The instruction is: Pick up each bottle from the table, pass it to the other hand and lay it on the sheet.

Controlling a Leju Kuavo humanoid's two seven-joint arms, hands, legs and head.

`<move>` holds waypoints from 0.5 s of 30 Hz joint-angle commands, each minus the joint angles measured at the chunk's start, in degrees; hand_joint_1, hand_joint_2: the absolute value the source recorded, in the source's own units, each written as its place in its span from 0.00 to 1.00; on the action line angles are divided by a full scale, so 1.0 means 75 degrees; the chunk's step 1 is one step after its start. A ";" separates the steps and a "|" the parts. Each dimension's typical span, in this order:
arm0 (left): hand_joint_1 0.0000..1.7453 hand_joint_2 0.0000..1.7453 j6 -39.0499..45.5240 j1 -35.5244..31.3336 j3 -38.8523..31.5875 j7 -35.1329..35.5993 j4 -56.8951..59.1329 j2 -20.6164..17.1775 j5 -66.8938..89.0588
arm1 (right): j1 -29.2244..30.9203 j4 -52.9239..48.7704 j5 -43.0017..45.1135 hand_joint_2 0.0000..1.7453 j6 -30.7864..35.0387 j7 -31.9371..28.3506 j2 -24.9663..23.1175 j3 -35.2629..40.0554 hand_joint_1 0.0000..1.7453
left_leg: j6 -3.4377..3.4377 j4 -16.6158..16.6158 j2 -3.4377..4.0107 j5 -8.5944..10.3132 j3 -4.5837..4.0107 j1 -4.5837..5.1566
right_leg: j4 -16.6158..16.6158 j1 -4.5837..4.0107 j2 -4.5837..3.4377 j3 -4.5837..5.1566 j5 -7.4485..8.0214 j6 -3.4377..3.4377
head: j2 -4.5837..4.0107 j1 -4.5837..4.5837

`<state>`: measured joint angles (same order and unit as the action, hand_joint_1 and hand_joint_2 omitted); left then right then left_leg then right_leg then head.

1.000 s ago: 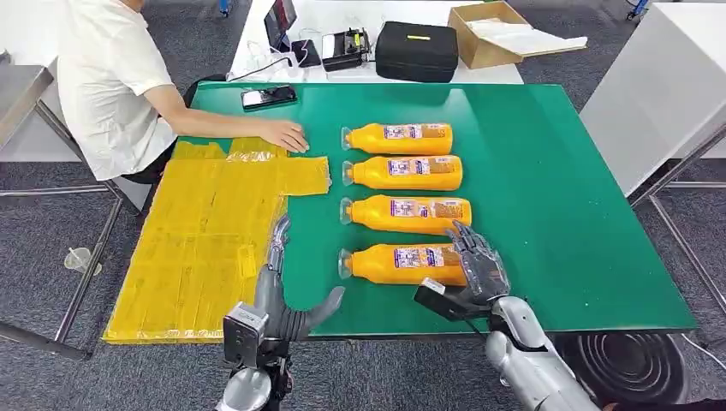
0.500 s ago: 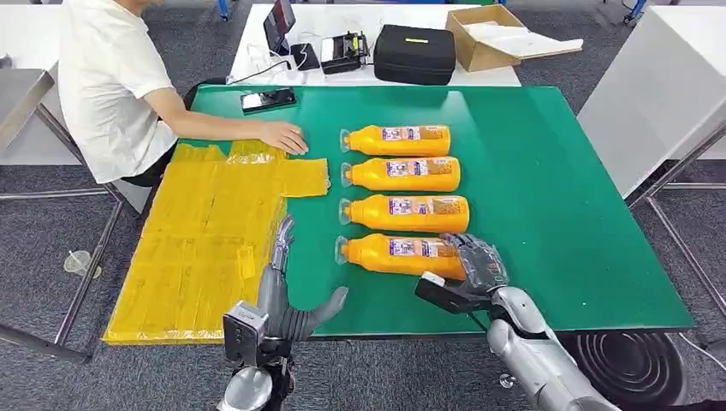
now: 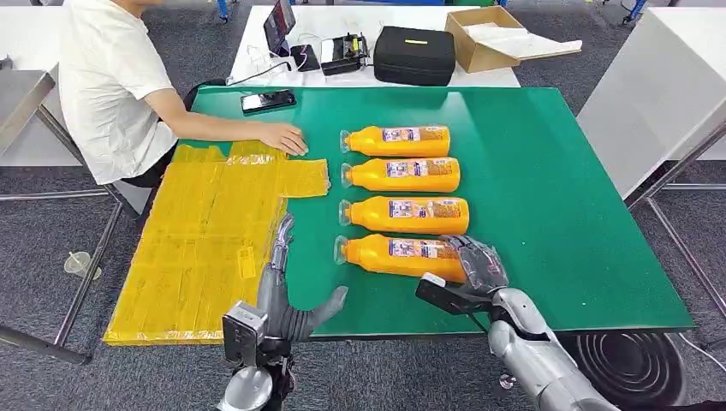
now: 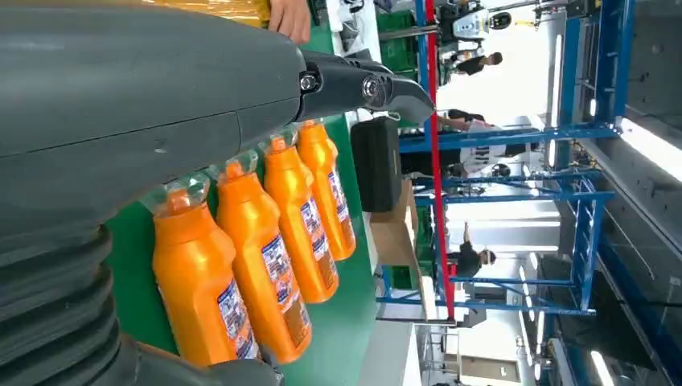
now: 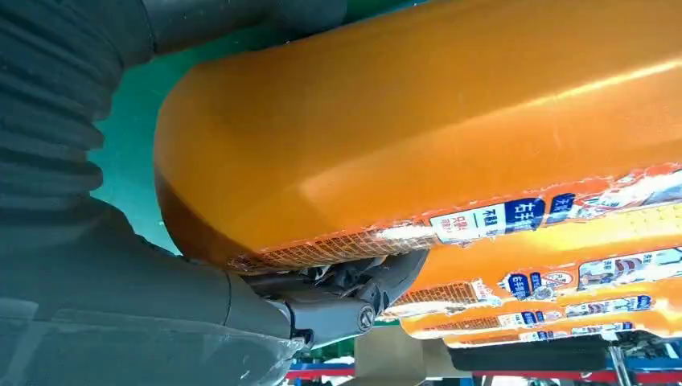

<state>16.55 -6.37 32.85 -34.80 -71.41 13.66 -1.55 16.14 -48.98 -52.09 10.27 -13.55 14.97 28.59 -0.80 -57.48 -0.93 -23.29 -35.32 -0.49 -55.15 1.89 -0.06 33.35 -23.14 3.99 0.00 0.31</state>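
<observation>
Nearest bottle (image 3: 401, 255): lies on its side at the desk's near edge, long axis 3 to 9 o'clock, cap toward 9, base in my right hand (image 3: 478, 267).
Look: orange body, clear cap, blue-and-white label.
Right fingers (image 3: 476, 253): clamped around the bottle's base.
Left hand (image 3: 282, 291): fingers apart, holding nothing, beside the yellow sheet (image 3: 210, 240).
Other bottles (image 3: 402, 175): three parallel at 12 o'clock.
Desk (image 3: 548, 197): green top; grey floor around; a person's hand (image 3: 285, 137) rests on it.

Grey carpet floor (image 3: 51, 231); a white table (image 3: 342, 26) behind the green table (image 3: 548, 188).
</observation>
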 commanded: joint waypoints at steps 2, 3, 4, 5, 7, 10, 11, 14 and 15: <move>0.00 1.00 -0.0017 -0.0223 0.0068 -0.0011 0.0154 -0.0110 -0.0019 | -0.0544 0.0236 0.0018 1.00 -0.0139 -0.0001 -0.0045 0.0232 1.00 | 0.0006 0.0006 -0.0020 0.0000 0.0009 -0.0012 | 0.0012 -0.0017 0.0030 -0.0028 -0.0007 -0.0028 | 0.0000 0.0000; 0.00 1.00 -0.0017 -0.0223 0.0068 -0.0011 0.0154 -0.0110 -0.0019 | -0.0544 0.0236 0.0018 1.00 -0.0139 -0.0001 -0.0045 0.0232 1.00 | 0.0006 0.0006 -0.0020 0.0000 0.0009 -0.0012 | 0.0012 -0.0017 0.0030 -0.0028 -0.0007 -0.0028 | 0.0000 0.0000; 0.00 1.00 -0.0016 -0.0220 0.0065 -0.0012 0.0150 -0.0108 -0.0019 | -0.0555 0.0228 0.0017 1.00 -0.0123 -0.0007 -0.0050 0.0227 1.00 | 0.0006 0.0006 -0.0020 0.0000 0.0009 -0.0013 | 0.0012 -0.0017 0.0030 -0.0029 -0.0007 -0.0030 | 0.0000 0.0000; 0.00 1.00 -0.0025 -0.0217 0.0066 -0.0012 0.0143 -0.0104 -0.0020 | -0.0580 0.0185 0.0008 1.00 -0.0083 -0.0028 -0.0060 0.0228 1.00 | 0.0007 0.0005 -0.0021 -0.0001 0.0010 -0.0014 | 0.0013 -0.0019 0.0033 -0.0030 -0.0008 -0.0035 | 0.0000 0.0000; 0.00 1.00 -0.0026 -0.0213 0.0055 -0.0022 0.0132 -0.0096 -0.0023 | -0.0673 -0.0002 0.0152 1.00 0.0032 -0.0183 -0.0105 0.0137 1.00 | 0.0008 0.0003 -0.0020 -0.0005 0.0011 -0.0017 | 0.0013 -0.0025 0.0037 -0.0033 -0.0012 -0.0049 | 0.0000 0.0000; 0.00 1.00 -0.0143 -0.0296 -0.0026 0.0058 0.0303 -0.0104 -0.0450 | -0.1065 -0.0664 0.1300 1.00 0.0060 -0.0992 -0.0483 -0.0496 1.00 | 0.0004 0.0003 -0.0013 -0.0006 0.0014 -0.0010 | 0.0008 -0.0012 0.0018 0.0003 -0.0008 -0.0018 | 0.0000 0.0000; 0.00 1.00 -0.0143 -0.0296 -0.0026 0.0058 0.0303 -0.0104 -0.0450 | -0.1065 -0.0664 0.1300 1.00 0.0060 -0.0992 -0.0483 -0.0496 1.00 | 0.0007 0.0006 -0.0016 -0.0007 0.0015 -0.0013 | 0.0012 -0.0017 0.0025 0.0006 -0.0010 -0.0026 | 0.0000 0.0000; 0.00 1.00 -0.0143 -0.0296 -0.0026 0.0058 0.0303 -0.0104 -0.0450 | -0.1065 -0.0664 0.1300 1.00 0.0060 -0.0992 -0.0483 -0.0496 1.00 | 0.0009 -0.0002 0.0002 -0.0017 0.0007 -0.0012 | 0.0003 -0.0021 -0.0003 -0.0051 -0.0014 -0.0045 | 0.0000 0.0003; 0.00 1.00 -0.0143 -0.0296 -0.0026 0.0058 0.0303 -0.0104 -0.0450 | -0.1065 -0.0664 0.1300 1.00 0.0060 -0.0992 -0.0483 -0.0496 1.00 | 0.0006 0.0003 0.0003 -0.0009 0.0002 -0.0009 | 0.0007 -0.0013 -0.0012 -0.0042 -0.0006 -0.0024 | 0.0000 0.0000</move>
<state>15.54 -6.51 32.48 -34.60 -71.63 13.66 -4.63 10.43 -54.60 -42.45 11.26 -21.20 12.81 25.84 -0.77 -57.47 -0.86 -23.34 -35.40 -0.50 -55.15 1.88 -0.27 33.19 -23.15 3.99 0.00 0.31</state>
